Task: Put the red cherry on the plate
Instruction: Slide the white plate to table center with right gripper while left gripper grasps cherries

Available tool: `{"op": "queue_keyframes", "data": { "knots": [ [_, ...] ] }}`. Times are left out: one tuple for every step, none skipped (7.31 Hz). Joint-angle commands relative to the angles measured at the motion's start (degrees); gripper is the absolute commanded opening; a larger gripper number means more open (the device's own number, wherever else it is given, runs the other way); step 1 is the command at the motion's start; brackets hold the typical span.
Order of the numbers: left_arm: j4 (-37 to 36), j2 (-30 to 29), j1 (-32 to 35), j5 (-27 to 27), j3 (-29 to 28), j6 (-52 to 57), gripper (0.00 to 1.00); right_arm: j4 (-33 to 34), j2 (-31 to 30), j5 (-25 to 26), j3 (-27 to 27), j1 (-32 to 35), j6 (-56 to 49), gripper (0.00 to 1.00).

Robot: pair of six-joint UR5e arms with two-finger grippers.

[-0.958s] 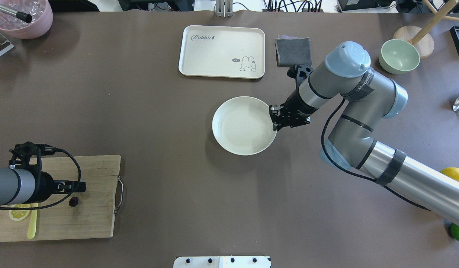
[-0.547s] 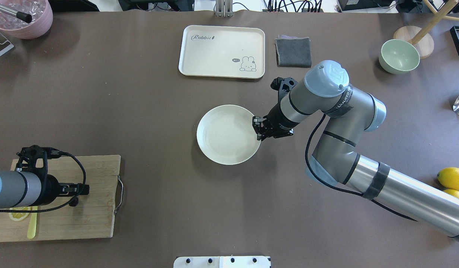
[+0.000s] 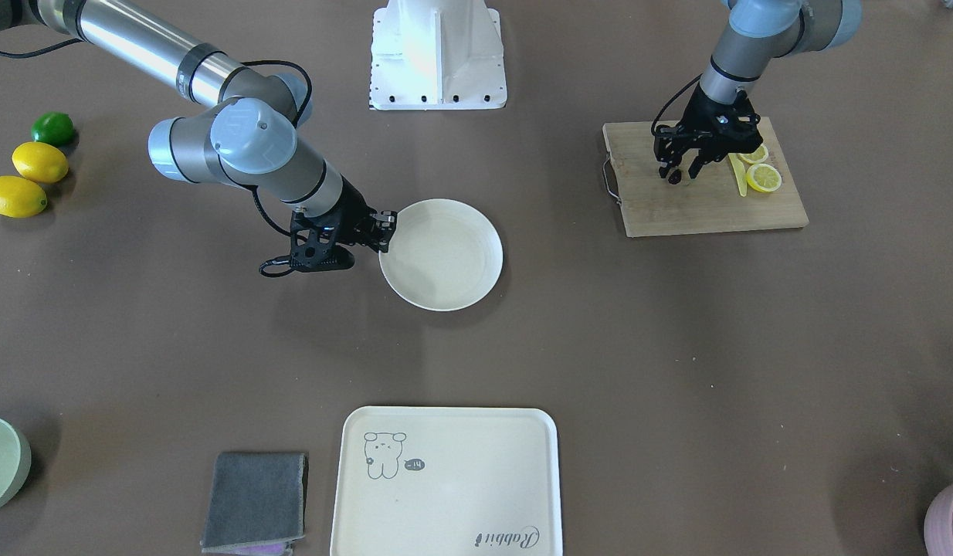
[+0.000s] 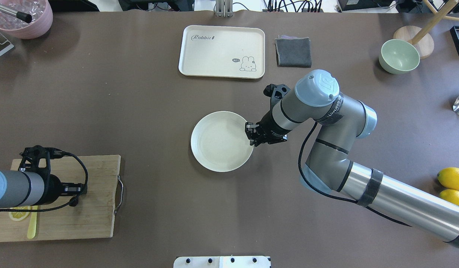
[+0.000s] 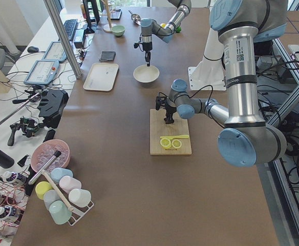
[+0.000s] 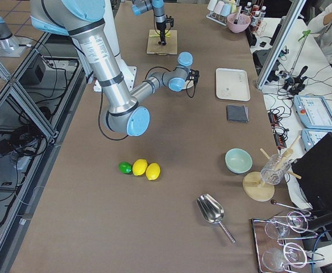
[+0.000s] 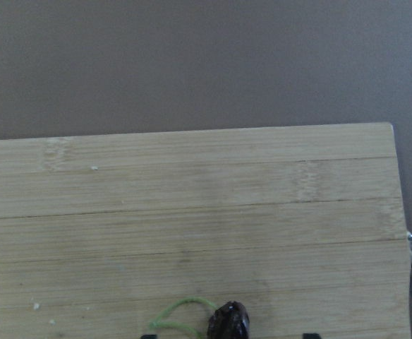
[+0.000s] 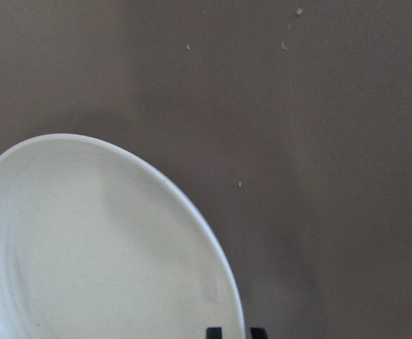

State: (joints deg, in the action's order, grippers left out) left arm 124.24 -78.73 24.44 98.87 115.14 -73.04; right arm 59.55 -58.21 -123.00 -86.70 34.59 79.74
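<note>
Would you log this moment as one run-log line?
left gripper open over red cherry on cutting board | right gripper shut on plate rim | plate empty

The plate (image 4: 214, 149) sits mid-table, with the tray (image 4: 222, 48) behind it and the cloth (image 4: 293, 52) just right of the tray. The cutting board (image 4: 95, 219) lies near left (cherry (image 7: 228, 321) and lemon slices (image 3: 763, 177) on it); the bowl (image 4: 398, 56) stands far right.

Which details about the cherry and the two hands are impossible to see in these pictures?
1. Red cherry: left wrist view's bottom edge cuts it; elsewhere too small.
2. Left hand fingertips: cropped there, so contact unclear.
3. Right hand on the plate rim: overhead, the hand covers its grip.
</note>
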Motion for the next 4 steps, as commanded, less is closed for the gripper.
{"op": "queue_keyframes", "data": {
  "knots": [
    [0.0,-0.4,0.0,-0.2,-0.1,0.0,0.22,-1.8,-0.2,1.6,0.0,-0.1,0.9,1.00],
    [0.0,-0.4,0.0,-0.1,-0.1,0.0,0.07,-2.8,-0.5,1.5,-0.2,0.0,0.9,1.00],
    [0.0,-0.5,0.0,-0.1,0.1,0.0,0.00,-2.9,-0.9,1.1,-0.4,1.4,0.9,1.00],
    [0.2,-0.6,0.3,0.2,0.7,0.3,0.00,-3.6,-1.1,-0.4,-1.5,4.1,0.9,1.00]
  ]
}}
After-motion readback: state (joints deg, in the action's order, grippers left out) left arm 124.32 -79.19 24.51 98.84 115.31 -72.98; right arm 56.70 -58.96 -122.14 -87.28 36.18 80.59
